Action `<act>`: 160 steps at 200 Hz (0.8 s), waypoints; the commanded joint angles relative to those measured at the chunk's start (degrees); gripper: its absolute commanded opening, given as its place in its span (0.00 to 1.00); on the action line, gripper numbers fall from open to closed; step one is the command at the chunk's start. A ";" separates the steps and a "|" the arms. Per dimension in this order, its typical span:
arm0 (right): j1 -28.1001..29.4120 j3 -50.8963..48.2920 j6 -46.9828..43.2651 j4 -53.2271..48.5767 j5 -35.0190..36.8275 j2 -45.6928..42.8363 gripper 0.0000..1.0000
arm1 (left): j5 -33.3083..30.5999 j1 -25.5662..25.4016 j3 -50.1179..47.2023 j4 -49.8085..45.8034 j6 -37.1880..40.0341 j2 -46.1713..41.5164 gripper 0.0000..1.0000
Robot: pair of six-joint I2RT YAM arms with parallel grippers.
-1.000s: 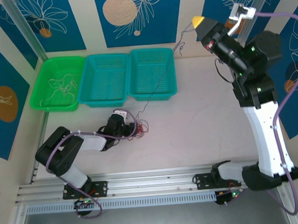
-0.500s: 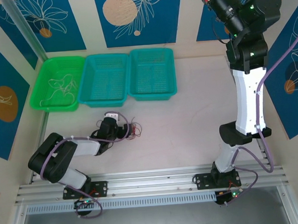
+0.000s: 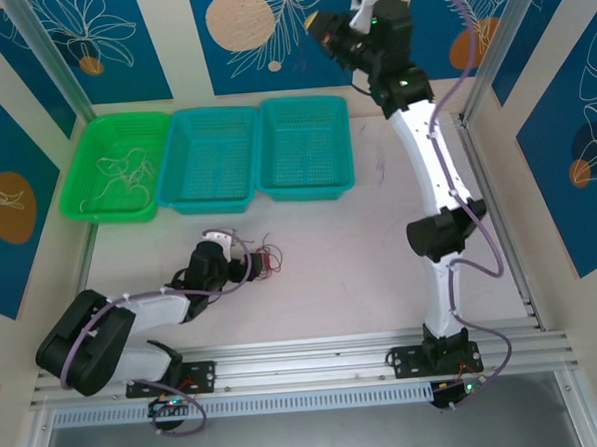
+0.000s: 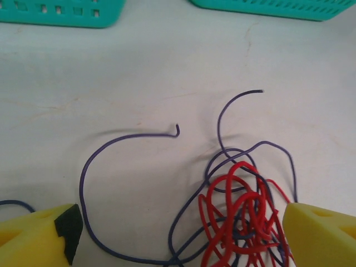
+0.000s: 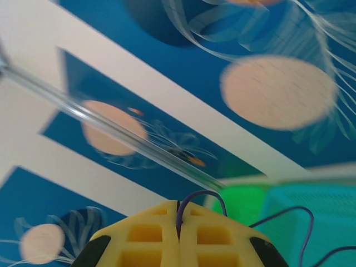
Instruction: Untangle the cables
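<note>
The left claw (image 4: 179, 223) lies low on the surface (image 4: 167, 61) with its yellow fingers (image 4: 320, 236) spread wide, gripping nothing. The knot sits between them, nearer the right-hand one. It is a tight scribble of red cable (image 4: 240, 214) laced through by a dark cable (image 4: 105, 142), whose two free ends curl out over the bare surface. These wires look almost weightless, limp yet springy, and likely to drag the whole knot along if tugged. The best hold is probably a loose end or the open dark arc on the left, clear of the red, pinched firmly since so thin a wire could slip out. The right claw (image 5: 179, 218) is raised high, fingers pressed together on a dark strand (image 5: 203, 192) that arches out of the seam and trails down toward the baskets. From above it hangs near the back wall beyond the right teal basket (image 3: 307, 191), while whitish cables (image 3: 121, 173) lie in the green basket (image 3: 86, 144). A second ago the right arm reached to the far right with a thin line stretched from its claw across that teal basket down to the knot. Half a second ago it was still out to the right, and now it has swung left, the taut line no longer to be made out. The left arm has stretched out flatter and its claw has edged slightly toward the near side, and the knot is roughly where it was.
</note>
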 commanded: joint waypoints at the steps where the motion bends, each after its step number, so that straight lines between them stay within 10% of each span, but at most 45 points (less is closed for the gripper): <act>1: 1.81 -1.40 -1.86 -4.33 -1.85 0.79 0.00 | 1.58 0.52 -1.40 -1.10 1.58 -2.03 0.95; 85: 6.44 -17.85 -13.42 -15.04 14.23 3.61 0.00 | 1.62 0.53 -2.82 -6.78 2.81 -13.96 1.00; 128: 7.26 -13.10 -21.05 -24.47 18.97 7.74 0.51 | 1.97 0.54 -2.73 -13.34 2.65 -23.37 1.00; 160: 6.73 -18.88 -23.55 -22.34 18.11 0.44 0.61 | 5.12 0.54 -2.37 -14.29 2.64 -29.24 1.00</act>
